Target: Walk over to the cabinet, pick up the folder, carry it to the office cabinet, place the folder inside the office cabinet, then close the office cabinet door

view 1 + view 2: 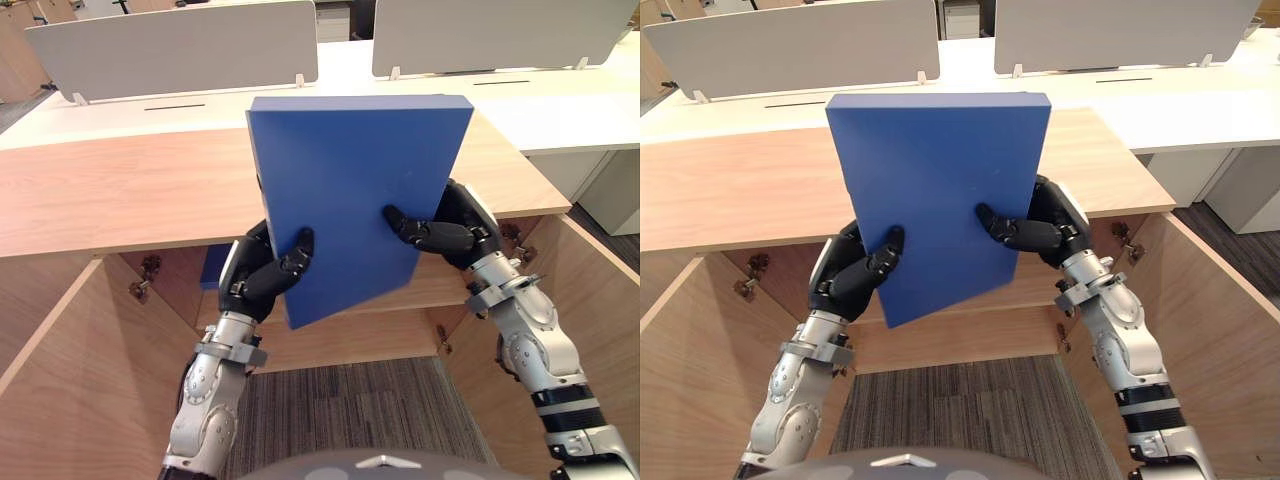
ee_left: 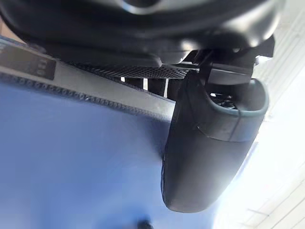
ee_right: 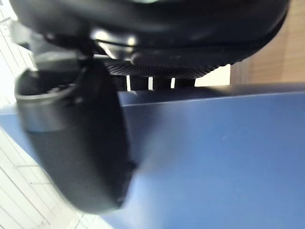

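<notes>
A thick blue folder (image 1: 355,195) is held upright and a little tilted in front of me, above the open wooden cabinet (image 1: 120,190). My left hand (image 1: 262,278) grips its lower left edge, thumb across the front face. My right hand (image 1: 448,230) clasps the right edge, thumb also on the front. In the left wrist view the left thumb (image 2: 205,148) presses on the folder (image 2: 71,162). In the right wrist view the right thumb (image 3: 81,148) lies on the folder (image 3: 214,157). Both cabinet doors (image 1: 70,390) stand open towards me.
The right door (image 1: 590,330) flanks my right arm. Something blue (image 1: 210,270) rests on the shelf inside, behind the left hand. Grey carpet (image 1: 340,410) lies between the doors. White desks (image 1: 560,100) with grey dividers (image 1: 170,45) stand behind the cabinet.
</notes>
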